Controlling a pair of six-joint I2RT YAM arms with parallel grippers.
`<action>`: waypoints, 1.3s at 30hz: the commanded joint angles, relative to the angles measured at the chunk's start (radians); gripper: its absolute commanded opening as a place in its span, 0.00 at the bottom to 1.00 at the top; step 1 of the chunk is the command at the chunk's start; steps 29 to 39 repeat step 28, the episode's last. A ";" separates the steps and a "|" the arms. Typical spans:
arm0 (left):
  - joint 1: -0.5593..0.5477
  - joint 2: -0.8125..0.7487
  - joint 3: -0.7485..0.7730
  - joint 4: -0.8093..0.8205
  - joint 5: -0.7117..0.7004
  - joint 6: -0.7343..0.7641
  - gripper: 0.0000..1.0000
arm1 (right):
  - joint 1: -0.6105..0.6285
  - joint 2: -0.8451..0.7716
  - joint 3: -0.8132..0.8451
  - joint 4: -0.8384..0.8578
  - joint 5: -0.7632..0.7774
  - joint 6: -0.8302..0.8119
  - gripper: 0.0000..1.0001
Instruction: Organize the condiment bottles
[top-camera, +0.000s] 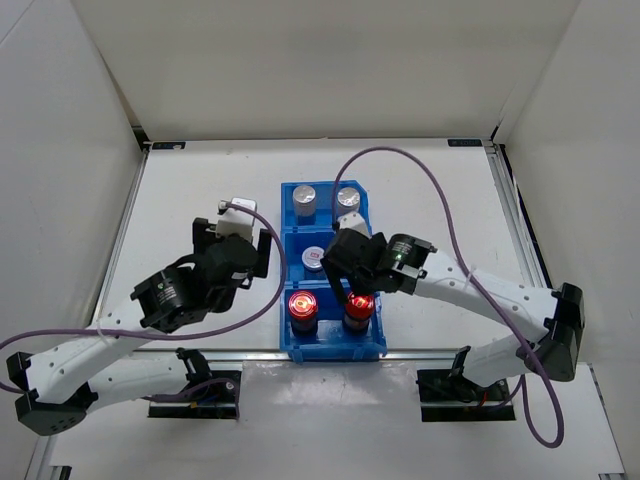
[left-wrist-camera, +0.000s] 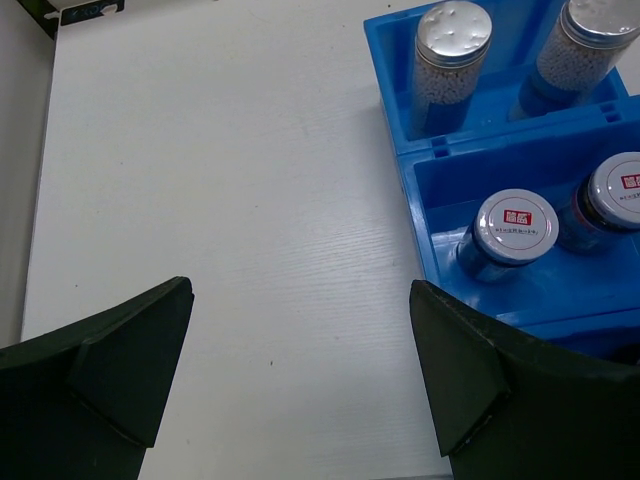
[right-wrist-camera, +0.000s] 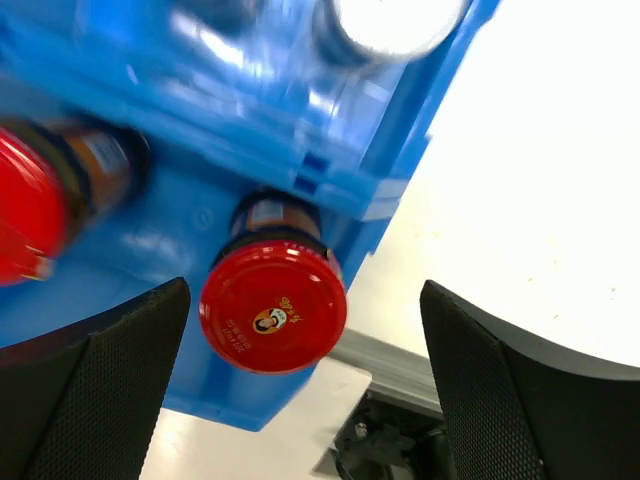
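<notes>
The blue bin (top-camera: 333, 345) holds the condiment bottles. Two silver-capped ones (top-camera: 303, 199) (top-camera: 348, 197) stand in the far compartment. A white-capped one (top-camera: 314, 257) is in the middle compartment, and the left wrist view shows two there (left-wrist-camera: 515, 222) (left-wrist-camera: 622, 185). Two red-capped ones (top-camera: 302, 305) (top-camera: 359, 303) stand in the near compartment. My right gripper (top-camera: 356, 288) hangs open over the right red-capped bottle (right-wrist-camera: 273, 307), its fingers (right-wrist-camera: 120, 370) wide of the cap and not touching it. My left gripper (top-camera: 233, 240) is open over bare table left of the bin (left-wrist-camera: 420, 150), holding nothing.
The bin's near wall sits close to the table's metal front rail (top-camera: 440, 351) (right-wrist-camera: 390, 365). White enclosure walls (top-camera: 70, 150) stand on three sides. Purple cables (top-camera: 400, 152) loop above both arms.
</notes>
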 joint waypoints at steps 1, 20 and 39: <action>0.028 -0.003 0.004 0.005 0.066 0.013 1.00 | -0.019 -0.019 0.145 -0.083 0.138 0.059 0.99; 0.323 0.079 0.074 -0.022 0.318 -0.098 1.00 | -0.297 0.058 0.495 -0.134 0.067 -0.134 1.00; 0.448 0.088 0.064 0.003 0.258 -0.152 1.00 | -0.337 0.113 0.539 -0.178 0.112 -0.204 1.00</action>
